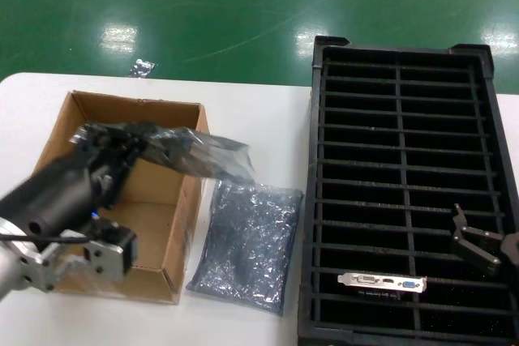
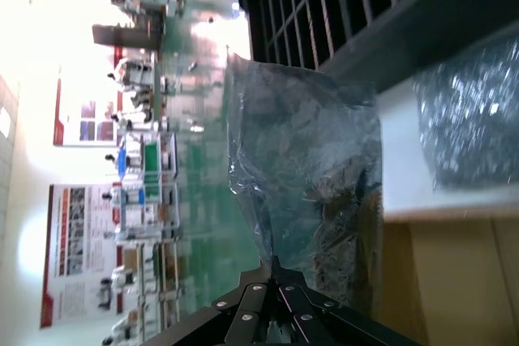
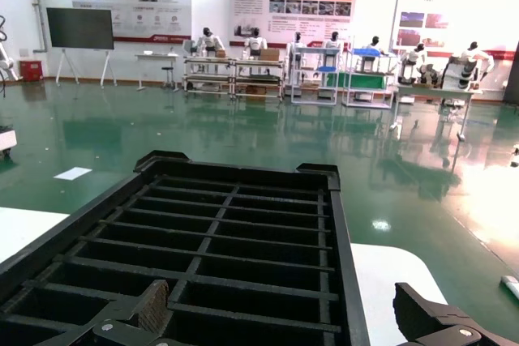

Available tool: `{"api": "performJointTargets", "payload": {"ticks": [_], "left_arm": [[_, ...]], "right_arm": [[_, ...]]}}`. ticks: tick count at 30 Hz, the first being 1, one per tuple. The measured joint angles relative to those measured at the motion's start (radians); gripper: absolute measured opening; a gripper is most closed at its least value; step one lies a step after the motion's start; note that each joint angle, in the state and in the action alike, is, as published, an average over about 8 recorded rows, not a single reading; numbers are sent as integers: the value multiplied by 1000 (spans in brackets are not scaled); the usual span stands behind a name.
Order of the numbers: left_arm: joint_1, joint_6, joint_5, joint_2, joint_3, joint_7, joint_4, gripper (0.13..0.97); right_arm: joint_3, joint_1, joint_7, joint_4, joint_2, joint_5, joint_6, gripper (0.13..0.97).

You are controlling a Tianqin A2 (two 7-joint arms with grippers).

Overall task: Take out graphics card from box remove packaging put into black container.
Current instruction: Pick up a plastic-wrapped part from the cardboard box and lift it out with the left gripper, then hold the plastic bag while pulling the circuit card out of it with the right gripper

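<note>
Head view shows the left hand above the box, closed on the near end of a crinkly bagged graphics card that is lifted out and angled over the box's right wall. The left wrist view confirms it: the fingertips pinch the edge of the packaging, with the dark card only dimly visible through the plastic. A second, flat silver-grey bag lies on the white counter between the box and the black container. Another card, unwrapped, sits in a slot near the container's front edge. The right hand hovers over the container's right side, its fingers spread apart and holding nothing.
</note>
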Motion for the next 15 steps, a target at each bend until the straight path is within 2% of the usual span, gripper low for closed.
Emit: {"api": "performJointTargets", "payload": {"ticks": [5, 15], "left_arm": [[7, -8, -19, 1, 20, 10, -2, 139], [7, -9, -21, 1, 22, 11, -2, 139]], "right_arm": [[0, 0, 0, 0, 0, 0, 0, 966], [0, 33, -12, 12, -75, 25, -66, 966]]}}
